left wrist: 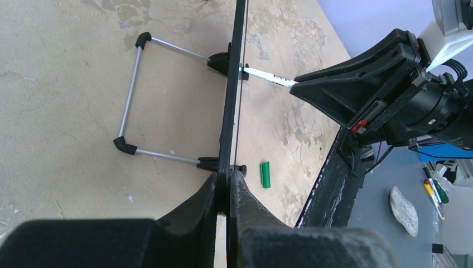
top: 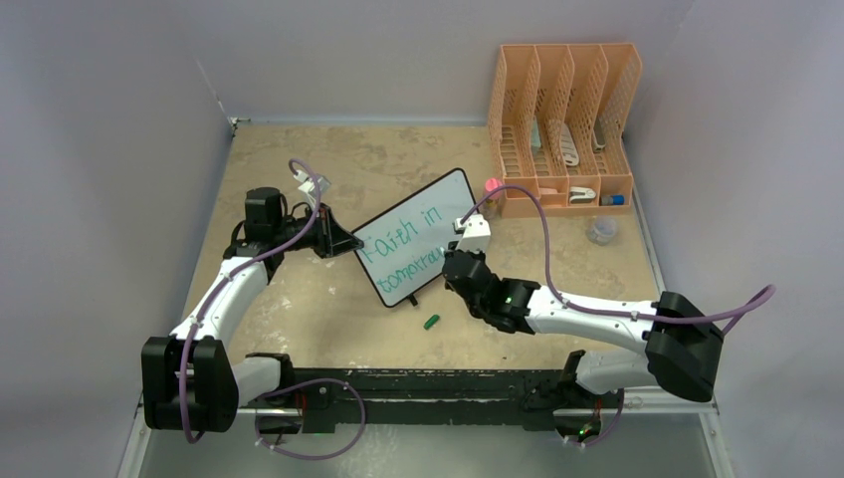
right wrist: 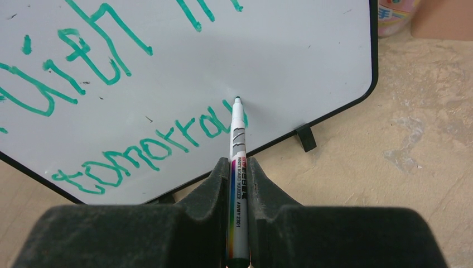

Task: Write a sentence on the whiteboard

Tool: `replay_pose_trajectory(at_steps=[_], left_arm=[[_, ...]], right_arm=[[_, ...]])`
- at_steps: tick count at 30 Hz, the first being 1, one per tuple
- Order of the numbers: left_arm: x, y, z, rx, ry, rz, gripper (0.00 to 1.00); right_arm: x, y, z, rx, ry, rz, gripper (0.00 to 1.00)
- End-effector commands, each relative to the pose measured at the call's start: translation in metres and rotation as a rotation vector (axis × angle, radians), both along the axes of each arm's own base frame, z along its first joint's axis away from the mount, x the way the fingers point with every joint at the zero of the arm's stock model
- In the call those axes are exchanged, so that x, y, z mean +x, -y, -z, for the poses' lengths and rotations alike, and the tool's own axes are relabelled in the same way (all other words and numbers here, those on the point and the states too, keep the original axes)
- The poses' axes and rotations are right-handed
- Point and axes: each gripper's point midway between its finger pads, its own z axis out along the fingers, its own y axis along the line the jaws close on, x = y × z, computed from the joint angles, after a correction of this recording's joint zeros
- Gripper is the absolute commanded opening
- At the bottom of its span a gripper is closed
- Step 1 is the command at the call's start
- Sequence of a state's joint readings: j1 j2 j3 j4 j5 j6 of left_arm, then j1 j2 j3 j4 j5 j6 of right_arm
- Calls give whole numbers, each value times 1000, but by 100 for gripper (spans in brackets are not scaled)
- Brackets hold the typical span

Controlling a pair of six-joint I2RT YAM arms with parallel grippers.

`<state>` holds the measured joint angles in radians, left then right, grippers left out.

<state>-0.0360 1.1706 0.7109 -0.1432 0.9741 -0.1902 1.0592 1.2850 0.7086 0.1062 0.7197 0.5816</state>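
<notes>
We see the whiteboard (top: 413, 237) standing mid-table (top: 299, 309) on its feet, turned at a slant, with a wire stand (left wrist: 133, 103) behind it. The left gripper (left wrist: 227, 192) is clenched on the board's left edge, fingers pinching the black frame from both sides. The right gripper (right wrist: 239, 167) grasps a marker (right wrist: 238, 131) by its barrel, and the tip touches the white face low on the right. The sentence (right wrist: 139, 153) runs in green over two lines: we read "Faith in" above and "tomorrow" below, the tip just past the last letter. A green cap (top: 431, 322) lies on the table near the board's lower corner. An orange rack (top: 562, 119) stands at the far right, well apart
</notes>
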Motion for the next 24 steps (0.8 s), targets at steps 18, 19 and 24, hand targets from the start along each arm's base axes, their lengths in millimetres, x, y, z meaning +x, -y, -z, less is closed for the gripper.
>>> replay_pose_trajectory(at_steps=[18,19,24], left_arm=[[6,-7,10,61,-9,-40,0],[6,-6,10,60,-7,-38,0],[6,-6,10,60,-10,-38,0]], right_arm=[[16,7,-29,50,65,54,0],[16,7,-28,50,64,52,0],[18,3,-30,57,65,41,0]])
